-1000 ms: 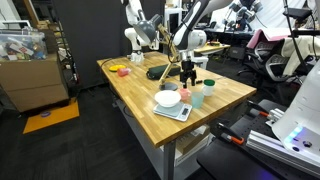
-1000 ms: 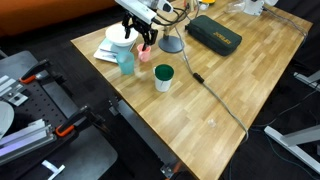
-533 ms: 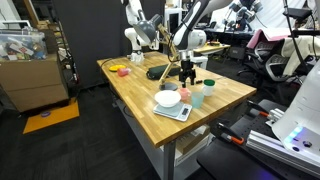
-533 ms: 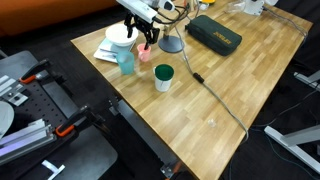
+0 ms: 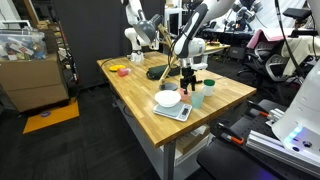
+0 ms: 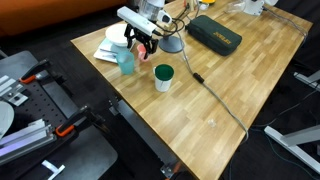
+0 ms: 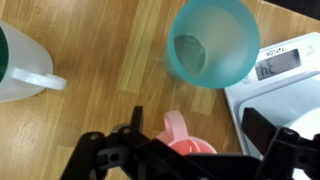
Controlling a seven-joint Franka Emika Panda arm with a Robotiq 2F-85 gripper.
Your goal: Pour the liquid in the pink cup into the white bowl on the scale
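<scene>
bowl on scale, cup beside scale, under hand

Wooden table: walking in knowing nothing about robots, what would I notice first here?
Probably the robot arm bent down over the wooden table, its open gripper directly over a pink cup. Clustered around that are a mint cup, a green-topped cup and a white bowl sitting on a scale.

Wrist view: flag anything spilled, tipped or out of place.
Nothing stands out. The pink cup, the mint cup and the white cup stand upright on the dry table, and the scale lies flat beside them.
</scene>
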